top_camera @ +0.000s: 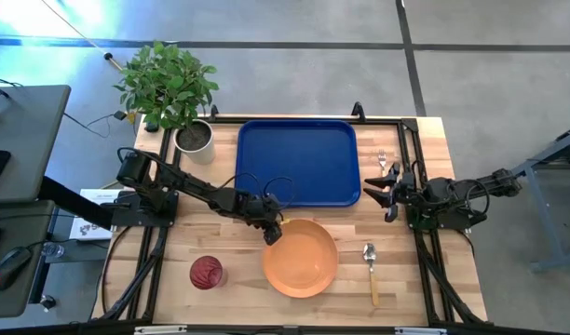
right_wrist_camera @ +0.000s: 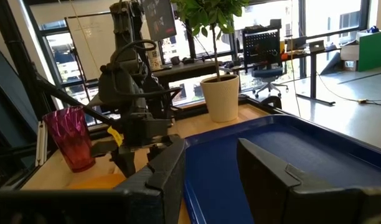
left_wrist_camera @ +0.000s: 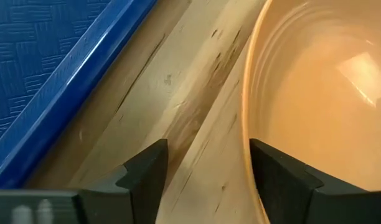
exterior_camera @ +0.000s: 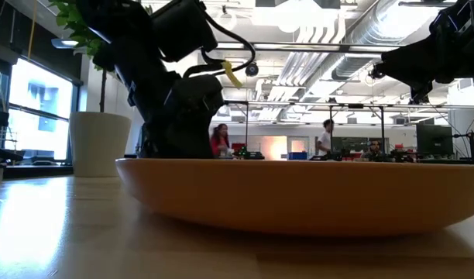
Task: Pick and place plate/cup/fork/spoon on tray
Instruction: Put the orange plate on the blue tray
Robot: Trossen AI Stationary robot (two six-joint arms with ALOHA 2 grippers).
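Observation:
The orange plate [top_camera: 301, 258] lies on the table in front of the blue tray [top_camera: 297, 160]. My left gripper [top_camera: 272, 233] is open at the plate's far-left rim [left_wrist_camera: 246, 124], one finger over the plate's inside and one outside [left_wrist_camera: 206, 174]. The dark red cup [top_camera: 207, 272] stands near the front left. The spoon [top_camera: 370, 265] lies to the right of the plate. The fork [top_camera: 382, 160] lies to the right of the tray. My right gripper [top_camera: 378, 194] is open and empty by the tray's right edge [right_wrist_camera: 209, 168]. My left gripper stands open astride the plate's far-left rim [left_wrist_camera: 248, 143], coming down at a slant from the table's left. One finger [left_wrist_camera: 284, 180] is over the plate's inside and the other [left_wrist_camera: 147, 177] is outside, over the table. I cannot tell whether a finger touches the rim.
A potted plant in a pale pot [top_camera: 194, 137] stands at the table's far left corner, next to the tray. Black frame rails [top_camera: 155, 270] run along the table's left and right sides. People show in the room behind the table [exterior_camera: 219, 141].

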